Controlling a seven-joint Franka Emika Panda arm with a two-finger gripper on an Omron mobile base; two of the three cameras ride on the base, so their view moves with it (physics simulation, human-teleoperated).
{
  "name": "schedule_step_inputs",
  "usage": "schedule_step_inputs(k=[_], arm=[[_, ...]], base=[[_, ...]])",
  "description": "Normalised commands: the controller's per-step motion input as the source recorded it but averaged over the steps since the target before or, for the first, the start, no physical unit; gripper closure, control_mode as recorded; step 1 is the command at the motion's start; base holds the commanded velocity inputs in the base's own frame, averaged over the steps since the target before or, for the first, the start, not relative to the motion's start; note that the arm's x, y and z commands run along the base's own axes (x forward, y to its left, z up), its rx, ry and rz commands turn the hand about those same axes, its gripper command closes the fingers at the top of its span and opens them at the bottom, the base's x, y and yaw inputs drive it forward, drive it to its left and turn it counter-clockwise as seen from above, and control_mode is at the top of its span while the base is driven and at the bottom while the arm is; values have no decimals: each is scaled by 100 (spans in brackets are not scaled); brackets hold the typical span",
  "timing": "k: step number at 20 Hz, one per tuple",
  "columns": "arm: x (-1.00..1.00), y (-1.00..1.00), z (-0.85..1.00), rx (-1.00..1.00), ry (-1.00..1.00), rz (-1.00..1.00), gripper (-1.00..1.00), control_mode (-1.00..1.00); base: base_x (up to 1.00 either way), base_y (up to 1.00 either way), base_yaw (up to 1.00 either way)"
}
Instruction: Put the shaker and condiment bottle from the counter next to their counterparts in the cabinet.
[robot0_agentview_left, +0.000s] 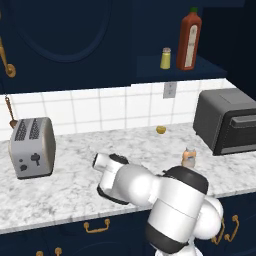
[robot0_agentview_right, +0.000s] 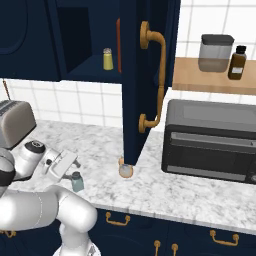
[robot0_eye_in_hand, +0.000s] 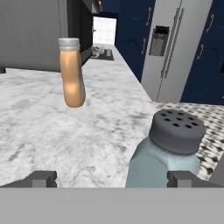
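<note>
The claw (robot0_eye_in_hand: 112, 178) stands spread wide, holding nothing. The small pale blue-grey shaker with a dark grey cap (robot0_eye_in_hand: 168, 151) stands upright on the white marble bench (robot0_eye_in_hand: 65, 131), just ahead of its right fingertip.

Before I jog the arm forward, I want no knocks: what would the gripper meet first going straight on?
Probably the shaker, close ahead in line with the right finger. The orange bottle stands farther off to one side.

Arm bent low, tool (robot0_agentview_right: 72, 172) jaws wide apart
</note>
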Motion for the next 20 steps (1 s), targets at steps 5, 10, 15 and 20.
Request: schedule_step_inputs(k=[5,10,15,20], arm=[[-5,-9,-1,0,1,0,-100,-100],[-5,-1,-10,0,10,0,-100,-100],[-16,0,-15,0,14,1,-100,-100],[-26,0,-7,0,6,1,-100,-100]], base=[[0,0,0],[0,0,0],[0,0,0],[0,0,0]])
